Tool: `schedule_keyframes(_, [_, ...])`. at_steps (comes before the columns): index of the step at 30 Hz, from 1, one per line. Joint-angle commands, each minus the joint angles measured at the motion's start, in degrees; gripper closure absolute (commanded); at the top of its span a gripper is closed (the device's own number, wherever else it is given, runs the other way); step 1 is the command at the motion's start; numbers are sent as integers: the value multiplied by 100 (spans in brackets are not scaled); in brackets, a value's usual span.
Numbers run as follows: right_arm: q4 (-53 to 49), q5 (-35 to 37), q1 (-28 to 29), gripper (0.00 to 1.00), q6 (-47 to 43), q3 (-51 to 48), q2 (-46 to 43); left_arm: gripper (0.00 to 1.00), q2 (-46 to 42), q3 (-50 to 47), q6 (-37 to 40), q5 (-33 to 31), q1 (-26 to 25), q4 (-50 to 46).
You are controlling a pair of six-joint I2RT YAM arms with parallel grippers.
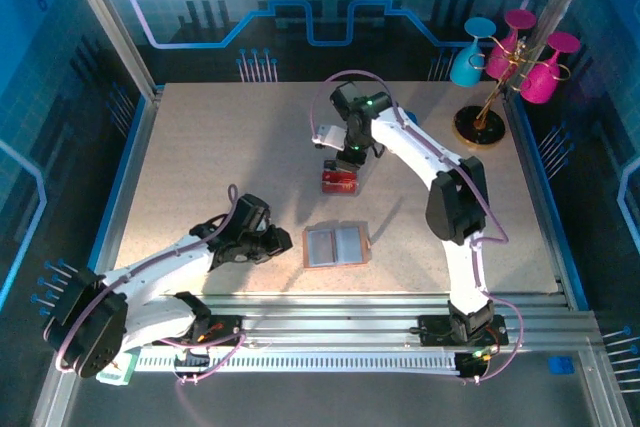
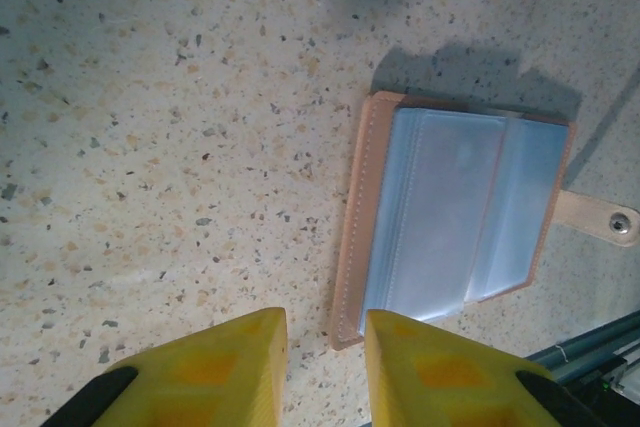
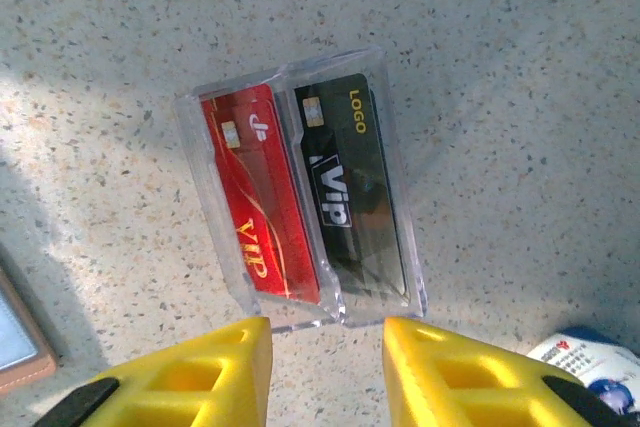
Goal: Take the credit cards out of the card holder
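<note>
ok so the card holder [image 2: 455,212] lies wide open, inside up, by the middle of the desk's [image 1: 200,167] near edge. Its long side runs left-right along that edge and the fold runs near-to-far. The snap strap [image 2: 600,219] pokes out on the side facing the desk's right edge.

The left tool [image 2: 325,372] hangs just beside the holder's left edge. Its yellow fingers are parted with nothing between them. From the left wrist camera, the holder's near-left corner sits just off the right-hand finger, and the rest of it spreads away to the right. So the gap between the fingers is over bare desk, not over the sleeves. I'd say any reach into the holder means shifting right first, and a card would probably slide out along that long side.

The right tool [image 3: 325,372] is further in, toward the middle of the desk, over a clear box [image 3: 300,319]. Its fingers are also spread and empty. The red card [image 3: 255,197] and the black card [image 3: 355,187] lie side by side in that box, long edges touching or nearly so.

So the left arm is clearly the nearer one to the holder, and the right one is well apart from it. The sleeves look pale and blank to me. I honestly can't tell if anything thin is tucked inside.
</note>
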Motion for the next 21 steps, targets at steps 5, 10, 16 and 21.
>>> schedule_keyframes(5, [345, -102, 116, 64, 1022, -979, -925, 75, 562, 233, 81, 403, 29, 494])
schedule_keyframes(10, [491, -276, 233, 63, 1634, -1736, -1548, 76, 928, 318, 57, 536, 11, 786])
schedule_keyframes(16, [944, -649, 382, 60, 2478, -2890, -2415, 76, 1243, 502, 21, 540, -40, 985])
schedule_keyframes(21, [1837, -1377, 582, 58, 3534, -4089, -3165, 77, 1421, 577, -36, 508, -122, 1077])
